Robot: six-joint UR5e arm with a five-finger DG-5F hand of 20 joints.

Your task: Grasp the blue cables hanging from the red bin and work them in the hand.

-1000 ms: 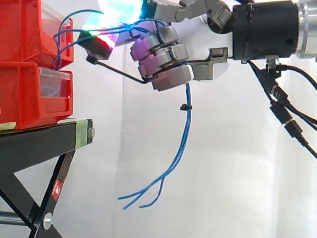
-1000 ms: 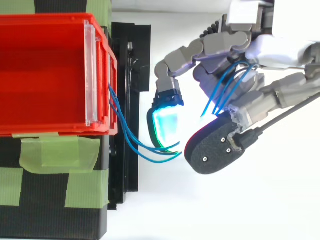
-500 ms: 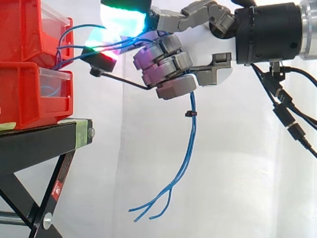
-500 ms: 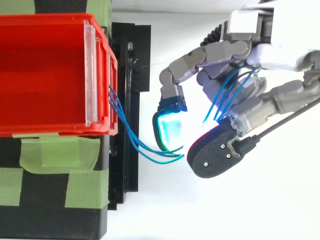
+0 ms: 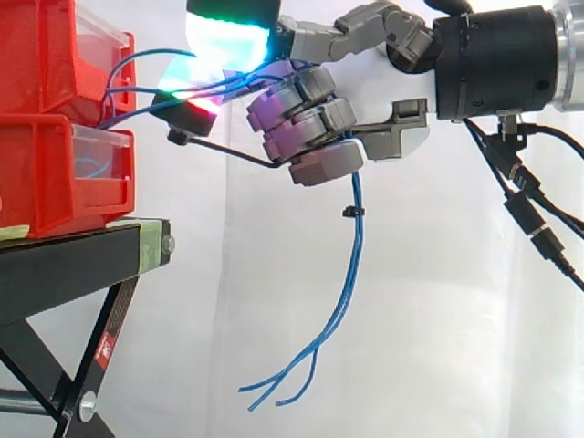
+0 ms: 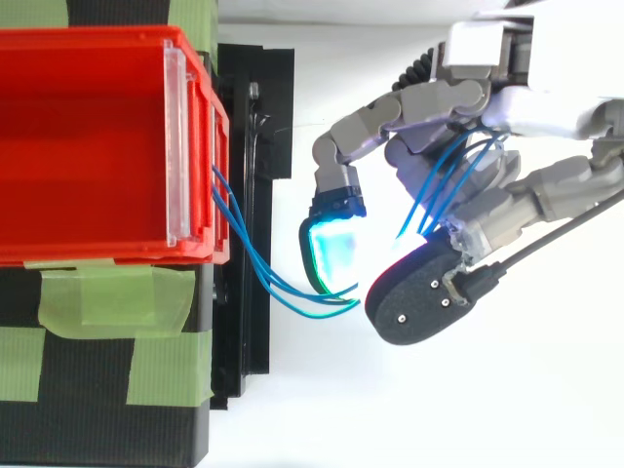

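Note:
Thin blue cables run from the front of the upper red bin to my hand, pass through its curled fingers and hang down below it, ending in loose tips near the bottom. A small black tie binds them just under the hand. In the top view the blue cables leave the red bin at its clear front lip, loop between a cyan-glowing fingertip and a dark pad, then cross the hand. The hand is shut on the cables, a little right of the bin.
A second red bin sits under the first on a black stand with green tape patches. The white curtain fills the background behind the hanging cable ends.
Over the last second the hand sank slightly and shifted a little right, away from the bin, drawing the cables along. In the last half second almost nothing moved.

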